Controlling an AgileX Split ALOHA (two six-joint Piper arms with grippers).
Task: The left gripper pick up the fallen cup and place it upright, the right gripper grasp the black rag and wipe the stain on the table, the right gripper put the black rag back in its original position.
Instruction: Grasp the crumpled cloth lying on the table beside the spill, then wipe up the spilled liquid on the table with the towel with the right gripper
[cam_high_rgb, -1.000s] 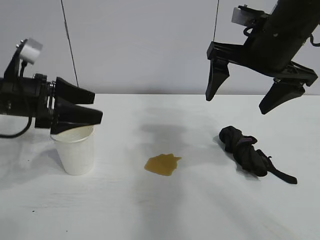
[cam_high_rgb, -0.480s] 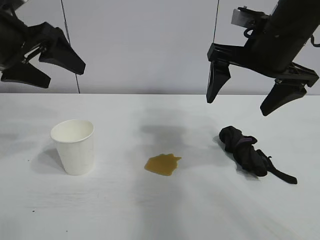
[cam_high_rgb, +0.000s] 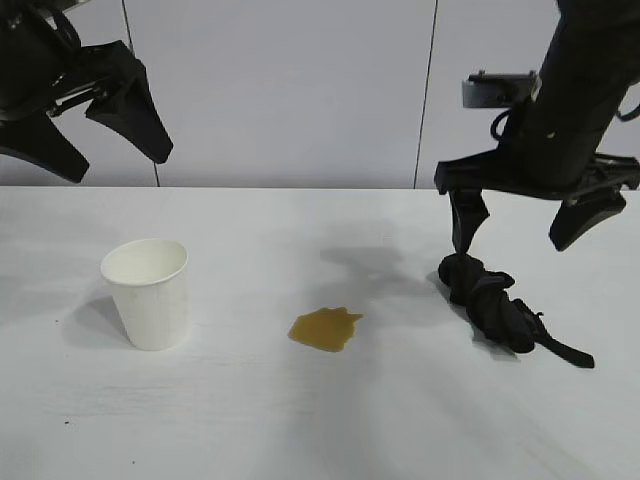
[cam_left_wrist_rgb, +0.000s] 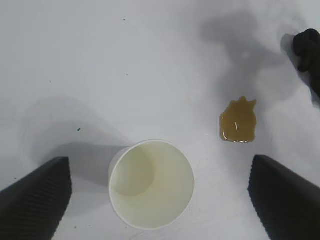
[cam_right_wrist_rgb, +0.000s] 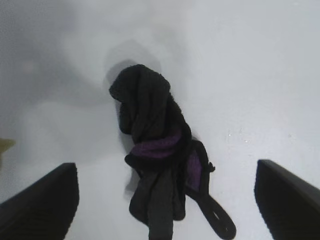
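The right gripper hangs with fingers apart just above the black rag at the bench's right, so grasping is the step in hand: lower and close on the bundle. The cup stands upright at left, stain between; left gripper raised, fingers apart.

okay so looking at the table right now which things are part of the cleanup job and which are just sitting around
Part of the job:
cup, upright
stain
black rag
left gripper, open, raised above the cup
right gripper, open, over the rag
table

Just lying about:
nothing visible
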